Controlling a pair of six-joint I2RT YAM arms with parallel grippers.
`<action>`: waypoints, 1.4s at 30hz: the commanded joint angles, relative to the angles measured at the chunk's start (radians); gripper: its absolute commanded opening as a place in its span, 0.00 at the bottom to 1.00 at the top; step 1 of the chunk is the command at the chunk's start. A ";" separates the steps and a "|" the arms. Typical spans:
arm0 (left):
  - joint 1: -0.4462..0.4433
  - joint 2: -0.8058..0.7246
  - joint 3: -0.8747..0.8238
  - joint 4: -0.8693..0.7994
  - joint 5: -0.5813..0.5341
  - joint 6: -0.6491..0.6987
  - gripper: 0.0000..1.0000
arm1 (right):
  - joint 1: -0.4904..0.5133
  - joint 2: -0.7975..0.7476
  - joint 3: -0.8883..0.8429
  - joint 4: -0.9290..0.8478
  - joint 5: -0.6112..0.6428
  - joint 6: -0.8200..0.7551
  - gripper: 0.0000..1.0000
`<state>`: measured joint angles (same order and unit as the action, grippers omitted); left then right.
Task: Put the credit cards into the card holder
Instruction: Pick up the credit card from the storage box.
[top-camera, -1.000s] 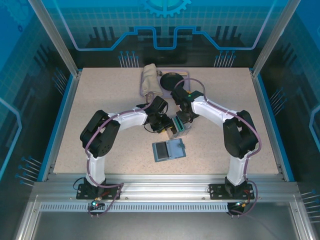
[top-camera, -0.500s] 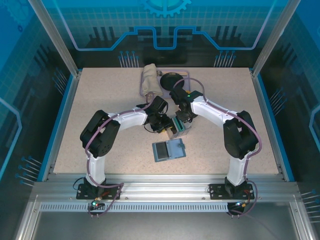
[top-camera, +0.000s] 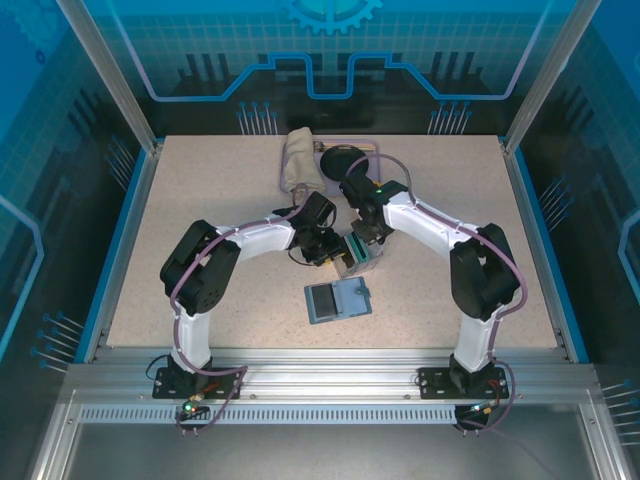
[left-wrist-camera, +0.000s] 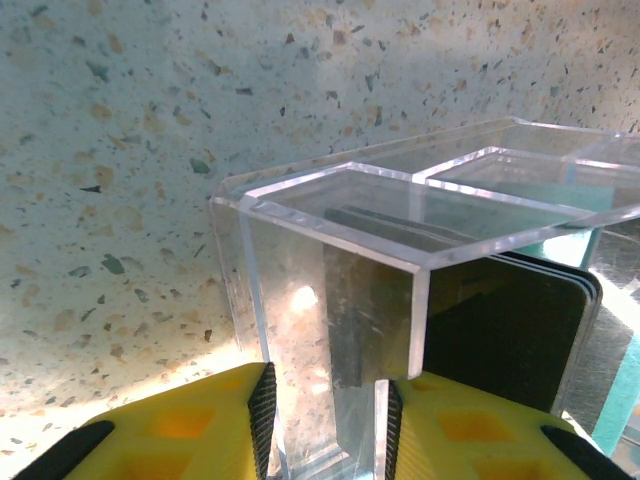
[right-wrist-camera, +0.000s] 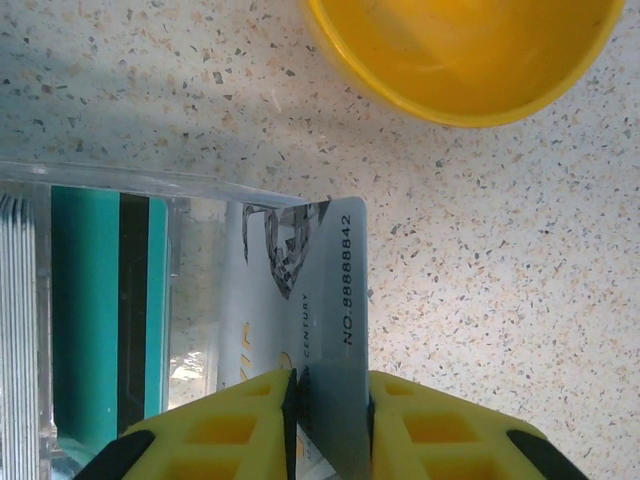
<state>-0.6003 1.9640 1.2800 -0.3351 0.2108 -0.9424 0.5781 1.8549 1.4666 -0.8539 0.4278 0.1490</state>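
Light is bright and even, with glare on the clear case (left-wrist-camera: 330, 290)

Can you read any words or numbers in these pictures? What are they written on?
"NO.88888842": printed along the edge of the pale card between the right fingers.
"CENTURY": on the same card, in smaller print.
Yellow letters on that card, behind the wall of the clear case: too hidden to read.
Nothing else here can be read.

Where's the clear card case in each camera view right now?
Top external: clear case at table centre, just beyond the card holder.
Left wrist: case centre-right, its wall in the left claw.
Right wrist: case left half, pale card at its right edge.
Shared landmark: speckled table.
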 joint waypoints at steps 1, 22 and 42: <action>0.005 -0.022 -0.025 -0.041 0.003 0.007 0.34 | 0.004 -0.046 0.033 -0.040 0.027 -0.003 0.23; 0.006 -0.171 -0.081 0.020 -0.005 0.022 0.44 | -0.130 -0.312 -0.081 0.065 -0.545 0.181 0.08; 0.019 -0.418 -0.386 0.806 0.257 -0.310 0.67 | -0.266 -0.511 -0.380 0.545 -1.065 0.612 0.07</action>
<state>-0.5880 1.5288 0.9115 0.2386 0.3840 -1.1637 0.3241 1.3659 1.1034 -0.3809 -0.5571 0.6968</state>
